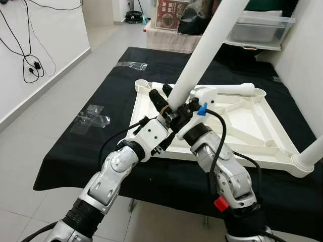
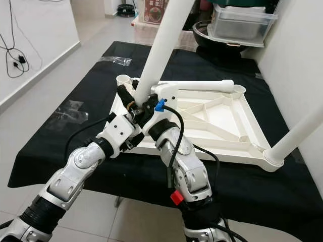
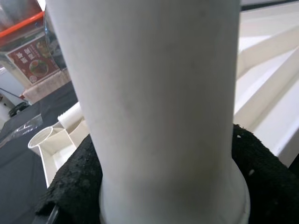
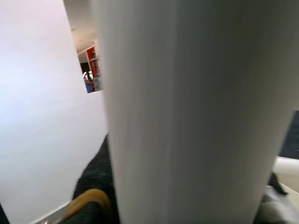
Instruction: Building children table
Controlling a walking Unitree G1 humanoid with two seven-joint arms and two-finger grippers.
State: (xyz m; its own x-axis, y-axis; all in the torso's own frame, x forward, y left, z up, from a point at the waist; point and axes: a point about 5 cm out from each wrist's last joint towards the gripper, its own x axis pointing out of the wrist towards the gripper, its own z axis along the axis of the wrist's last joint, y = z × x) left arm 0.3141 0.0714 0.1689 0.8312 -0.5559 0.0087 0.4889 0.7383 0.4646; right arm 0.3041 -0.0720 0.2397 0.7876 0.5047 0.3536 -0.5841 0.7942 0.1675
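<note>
Gripping one white table leg [image 1: 202,48] from both sides, the two grippers meet at its lower end, just above the near left part of the upside-down white tabletop [image 1: 242,121]. The left gripper [image 1: 162,99] has its black fingers closed around the base of the leg, whose flared end sits between its padded fingers in the left wrist view. The right gripper [image 1: 187,108] presses against the same leg from the other side, with the tube running close along its fingers; whether they clamp it fully cannot be told. From the fingers the leg slants up and away, out of the top of the picture.

Beyond the fingers, an empty round socket [image 1: 142,84] stands at the tabletop's far left corner. A second leg [image 1: 232,89] lies flat along the far rim, and a third leg [image 1: 310,156] stands seated in the near right corner. Everything rests on a table with a black cloth [image 1: 75,151]. Farther off, a clear storage box [image 1: 260,27] sits by the wall.
</note>
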